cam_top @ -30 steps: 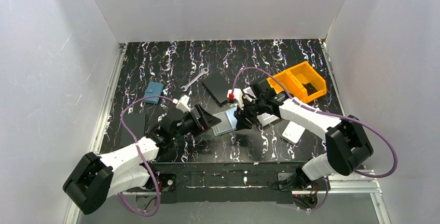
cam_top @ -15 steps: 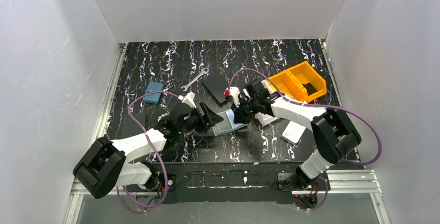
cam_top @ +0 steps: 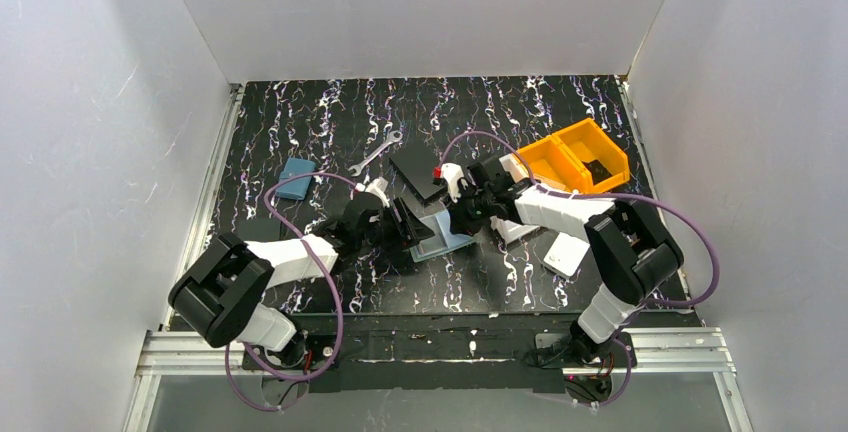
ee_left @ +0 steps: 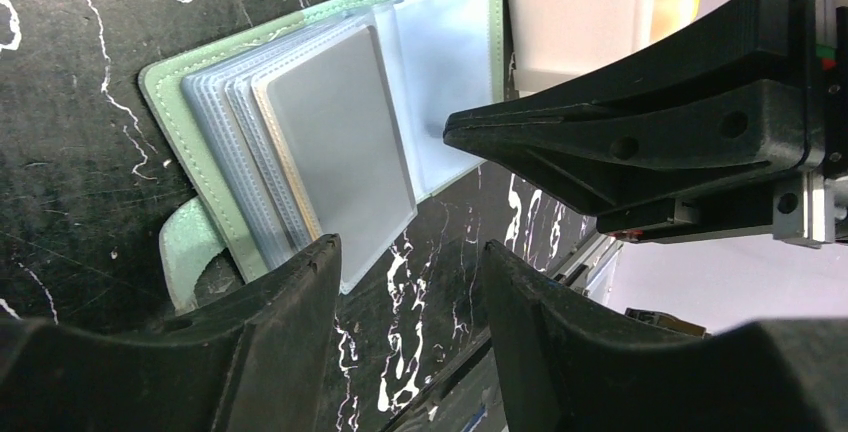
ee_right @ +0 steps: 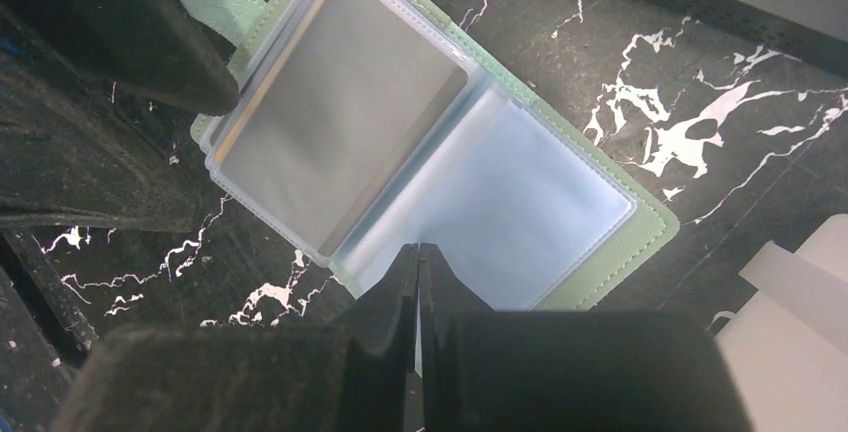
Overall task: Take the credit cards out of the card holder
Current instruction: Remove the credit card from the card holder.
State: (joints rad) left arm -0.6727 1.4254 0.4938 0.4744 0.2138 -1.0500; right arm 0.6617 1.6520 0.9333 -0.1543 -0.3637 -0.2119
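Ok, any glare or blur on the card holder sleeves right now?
Left wrist: card holder sharp, but sheen on its plastic sleeves washes the front card to flat grey, no print legible; the left gripper is dark, featureless. Right wrist: same grey sheen; the right gripper is a black, soft-edged mass along the bottom. Top external: even light, card holder small, partly covered by both grippers.

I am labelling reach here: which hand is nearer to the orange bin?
Right. The right hand is at the card holder, left of the orange bin; the left hand is beyond the holder, farther left.
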